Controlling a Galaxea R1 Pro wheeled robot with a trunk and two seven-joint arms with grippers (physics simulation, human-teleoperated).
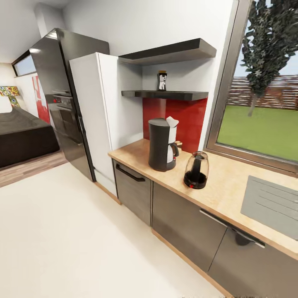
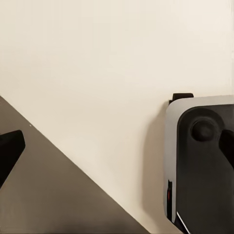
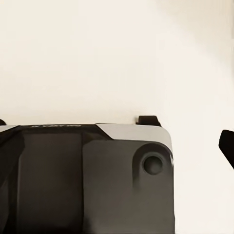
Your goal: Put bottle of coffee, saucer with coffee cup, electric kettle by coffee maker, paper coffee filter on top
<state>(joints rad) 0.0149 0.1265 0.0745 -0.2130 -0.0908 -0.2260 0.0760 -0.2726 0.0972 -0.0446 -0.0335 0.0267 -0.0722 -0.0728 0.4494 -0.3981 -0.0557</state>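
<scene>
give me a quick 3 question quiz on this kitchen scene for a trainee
1. True or false: the small dark jar with a brown lid stands on the light wood-grain countertop.
2. Which item sits on top of the tall dark-grey coffee maker? A) white folded paper filter B) white cup C) white plate
3. Fill in: the clear glass kettle with a black base stands on the countertop, on the ____ side of the coffee maker.

Key:
1. False; it is on the lower thin black wall shelf.
2. A; the white folded paper filter rests there.
3. Window.
</scene>
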